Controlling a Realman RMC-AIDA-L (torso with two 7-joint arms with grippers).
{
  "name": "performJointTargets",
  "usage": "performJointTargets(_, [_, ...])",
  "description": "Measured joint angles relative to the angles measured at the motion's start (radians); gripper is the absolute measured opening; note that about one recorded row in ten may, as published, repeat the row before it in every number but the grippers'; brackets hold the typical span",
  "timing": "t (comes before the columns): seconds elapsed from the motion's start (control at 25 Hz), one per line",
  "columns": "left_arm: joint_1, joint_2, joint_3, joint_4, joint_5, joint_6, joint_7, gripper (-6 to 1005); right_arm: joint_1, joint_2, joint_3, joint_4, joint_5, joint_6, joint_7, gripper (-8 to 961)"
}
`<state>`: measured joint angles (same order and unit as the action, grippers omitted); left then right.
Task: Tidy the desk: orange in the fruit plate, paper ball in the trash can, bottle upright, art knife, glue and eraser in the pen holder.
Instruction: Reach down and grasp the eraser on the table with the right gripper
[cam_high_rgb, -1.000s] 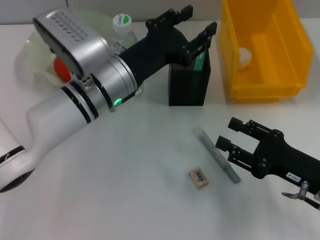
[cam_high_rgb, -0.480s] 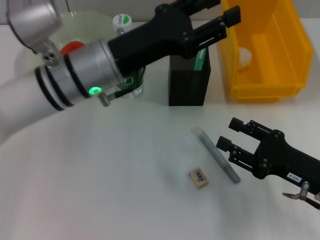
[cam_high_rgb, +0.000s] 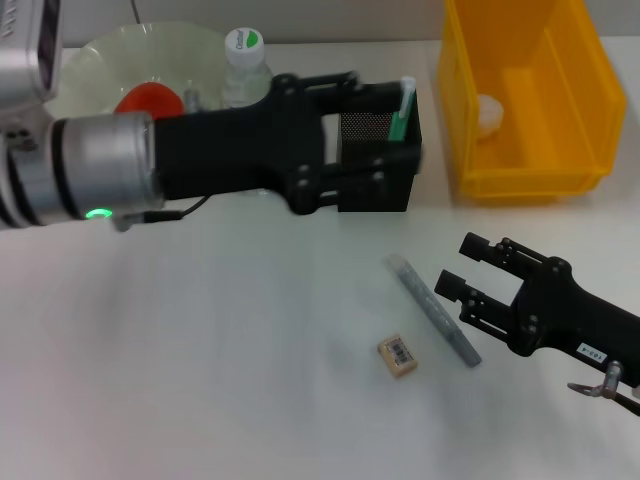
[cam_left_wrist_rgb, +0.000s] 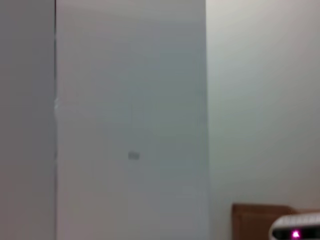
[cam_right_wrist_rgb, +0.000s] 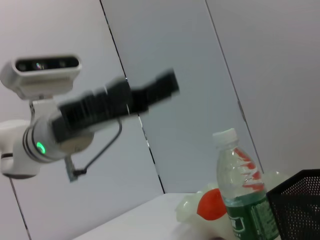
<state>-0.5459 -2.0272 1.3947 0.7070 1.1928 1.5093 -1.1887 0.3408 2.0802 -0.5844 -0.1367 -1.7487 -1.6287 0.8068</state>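
The slim grey art knife (cam_high_rgb: 433, 310) is lying diagonally toward the tabletop's near right, just beside the right gripper (cam_high_rgb: 462, 270), whose fingers are spread and empty.

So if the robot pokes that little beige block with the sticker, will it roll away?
Probably not. The small beige eraser block with a barcode sticker has flat faces and lies flat on the white table, so it would likely slide, not roll. It looks light for its size, and a nudge might push it toward the slim grey knife bar nearby.
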Motion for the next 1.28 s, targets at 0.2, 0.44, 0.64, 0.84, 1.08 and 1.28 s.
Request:
performJointTargets(0.2, [0.054,0.004,-0.114,-0.005,0.139,0.007,-0.035,611,-0.007,-0.003,0.003,-0.030,0.000,-0.019,0.029,645])
performJointTargets(0.44, [0.174,-0.008,-0.170,-0.001,0.155,0.020,-0.027,610,-0.015,-0.009,-0.001,-0.278,-0.084,-0.108,0.348,644])
performJointTargets(0.64, [0.209,-0.017,-0.171,-0.007,0.157,0.023,-0.007,605,-0.008,-0.012,0.006,-0.749,-0.175,-0.310,0.765,644])
performJointTargets(0.84, [0.236,-0.029,-0.173,-0.014,0.157,0.020,0.030,601,0.076,-0.042,0.000,-1.043,-0.275,-0.382,1.067,643])
performJointTargets(1.08, [0.236,-0.030,-0.173,-0.043,0.158,0.015,0.040,601,0.249,-0.103,-0.011,-1.081,-0.469,-0.445,1.277,643])
performJointTargets(1.28, [0.237,-0.036,-0.170,-0.055,0.158,0.015,0.067,601,0.392,-0.131,-0.140,-1.036,-0.638,-0.446,1.365,642])
